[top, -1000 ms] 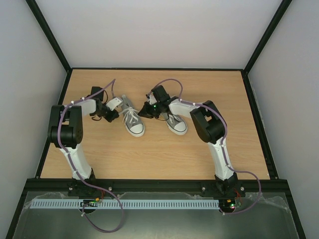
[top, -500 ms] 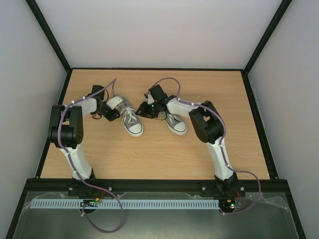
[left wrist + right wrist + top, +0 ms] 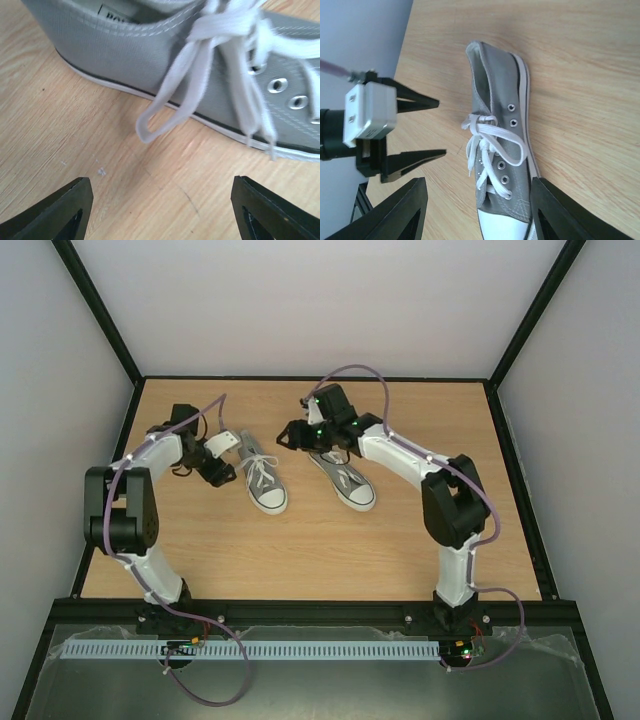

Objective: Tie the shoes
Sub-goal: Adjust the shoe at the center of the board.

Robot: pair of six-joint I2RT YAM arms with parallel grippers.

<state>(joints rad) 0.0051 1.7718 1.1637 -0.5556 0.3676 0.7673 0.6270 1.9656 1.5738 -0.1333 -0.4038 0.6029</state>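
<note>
Top view: left shoe point(image 3: 264, 483) and right shoe point(image 3: 346, 478) lay side by side mid-table point(image 3: 300, 560), toes toward the bottom of the frame. Left gripper point(image 3: 238, 456) was just left of the left shoe's heel, right gripper point(image 3: 287, 438) between the two heels.
Left wrist: jaws apart, empty; lace loop point(image 3: 159, 116) draped over the sole, centre frame.
Right wrist: jaws apart, empty; left shoe centre frame.

A light wooden table point(image 3: 300, 550) sits between plain white walls point(image 3: 320, 300).
</note>
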